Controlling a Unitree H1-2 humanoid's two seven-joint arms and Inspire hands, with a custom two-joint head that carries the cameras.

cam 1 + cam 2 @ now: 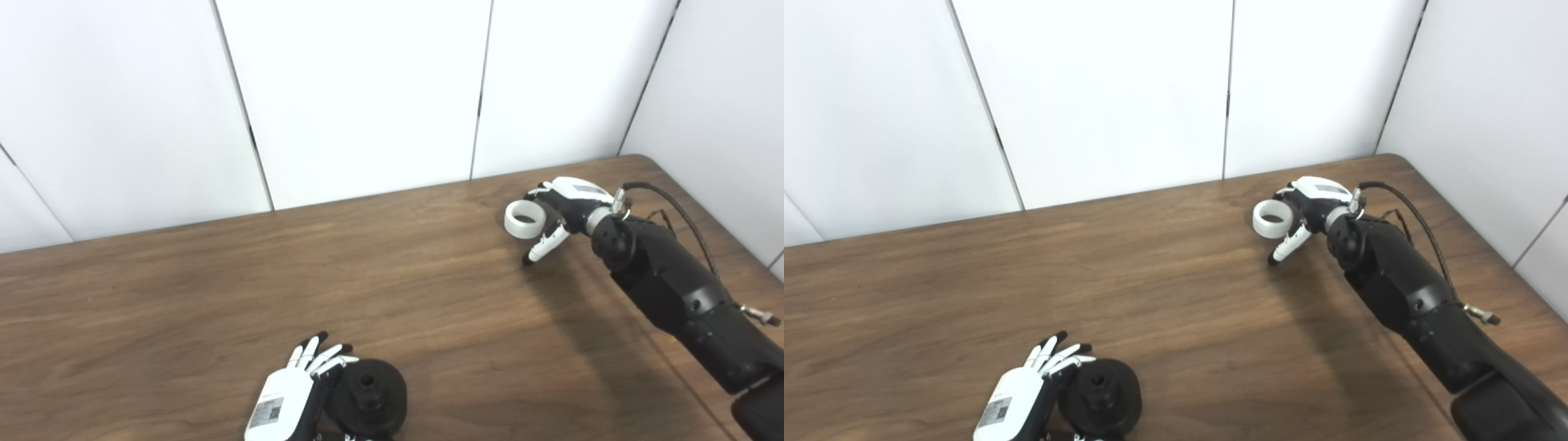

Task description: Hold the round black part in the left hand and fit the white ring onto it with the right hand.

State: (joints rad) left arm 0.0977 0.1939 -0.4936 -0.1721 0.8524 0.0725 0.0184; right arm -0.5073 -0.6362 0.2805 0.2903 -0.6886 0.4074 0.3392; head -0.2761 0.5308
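Observation:
The round black part (pixel 369 397), a disc with a raised hub and a centre hole, is at the near edge of the table, tilted toward me. My left hand (pixel 293 392) is against its left side, fingers over the upper-left rim and thumb below, holding it. The white ring (pixel 524 220) is at the far right of the table in my right hand (pixel 560 211), pinched at its right side. One finger of that hand points down toward the table. The ring and the black part are far apart. Both also show in the right eye view: the ring (pixel 1273 220) and the part (pixel 1100 396).
The brown wooden table (pixel 245 294) ends at white wall panels behind and a rounded corner at the far right. My right forearm (pixel 674 288) lies over the table's right side with a cable looping above it.

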